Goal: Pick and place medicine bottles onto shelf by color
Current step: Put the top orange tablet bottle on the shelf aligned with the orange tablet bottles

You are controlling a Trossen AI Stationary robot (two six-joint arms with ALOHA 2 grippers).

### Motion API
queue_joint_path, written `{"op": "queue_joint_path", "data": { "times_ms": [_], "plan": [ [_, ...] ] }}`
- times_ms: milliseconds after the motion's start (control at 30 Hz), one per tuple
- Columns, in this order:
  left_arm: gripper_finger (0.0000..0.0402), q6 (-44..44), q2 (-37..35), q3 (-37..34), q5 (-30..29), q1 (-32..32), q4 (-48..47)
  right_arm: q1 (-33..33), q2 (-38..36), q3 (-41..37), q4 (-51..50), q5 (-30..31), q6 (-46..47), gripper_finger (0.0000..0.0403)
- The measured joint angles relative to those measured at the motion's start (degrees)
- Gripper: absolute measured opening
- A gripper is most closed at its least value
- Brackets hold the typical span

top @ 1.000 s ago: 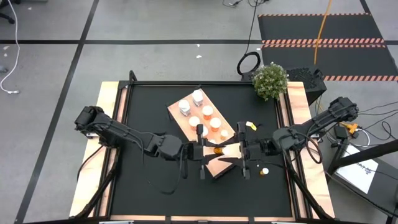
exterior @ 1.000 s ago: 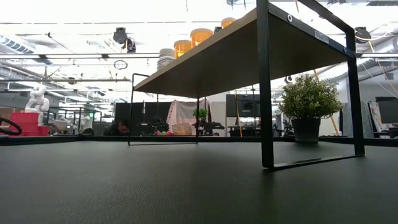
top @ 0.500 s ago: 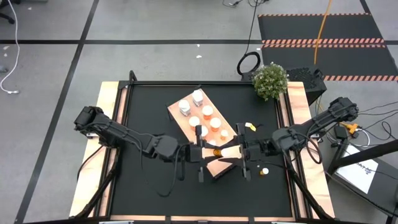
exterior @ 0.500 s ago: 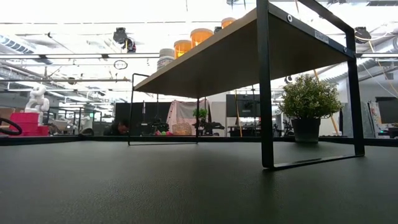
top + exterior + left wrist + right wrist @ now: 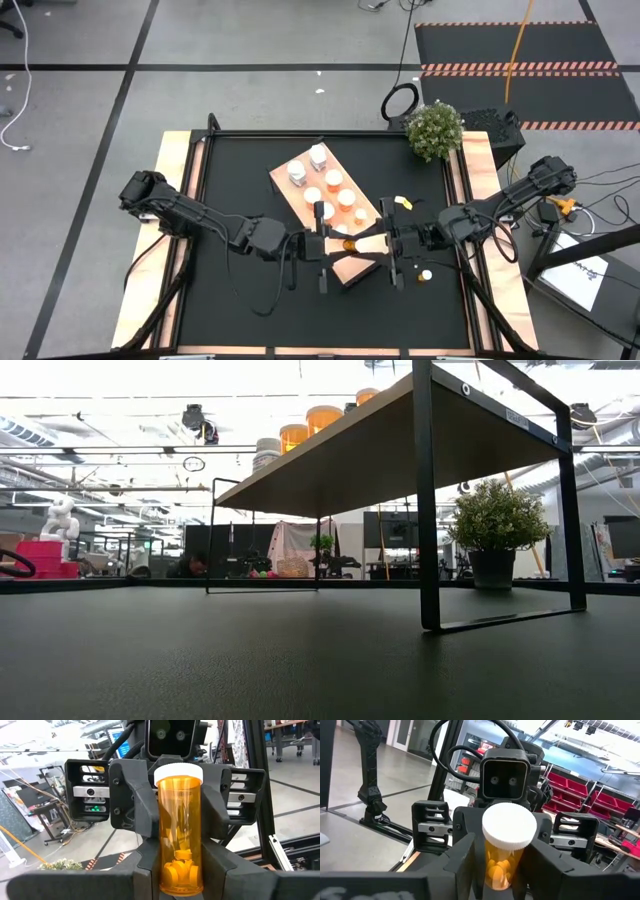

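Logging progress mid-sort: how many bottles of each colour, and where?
White bottles on shelf: 2
Orange bottles on shelf: 5
Orange bottle between left gripper and right gripper: 1
Tiny bottles on table: 1
Total: 9

You are working in a robotics lab or industrial workshop hall, not a home. Look down from above: grey concrete floor (image 5: 250, 40) marked with black tape lines, a black ribbed mat with red-white hazard stripes (image 5: 520, 68), loose white and orange cables. The black tabletop (image 5: 250, 170) sits in a light-wood and black-metal frame. At table height you see an open ceiling with exposed ducts, a round wall clock (image 5: 194, 463), a small white humanoid figure (image 5: 60, 518) on red boxes. Red storage bins on racks (image 5: 610, 802) line the far wall.
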Motion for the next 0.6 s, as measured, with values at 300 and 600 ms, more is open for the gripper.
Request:
{"op": "queue_joint_path", "data": {
  "times_ms": [300,600],
  "plan": [
    [0.0093,0.2,0.0,0.0,0.0,0.0,-0.3,0.0,0.0,0.0,0.0,0.1,0.4,0.0101],
    [0.0168,-1.9,-0.7,0.1,-0.1,0.0,-2.9,0.0,0.1,0.0,-0.9,0.0,0.5,0.0104]
  ]
}}
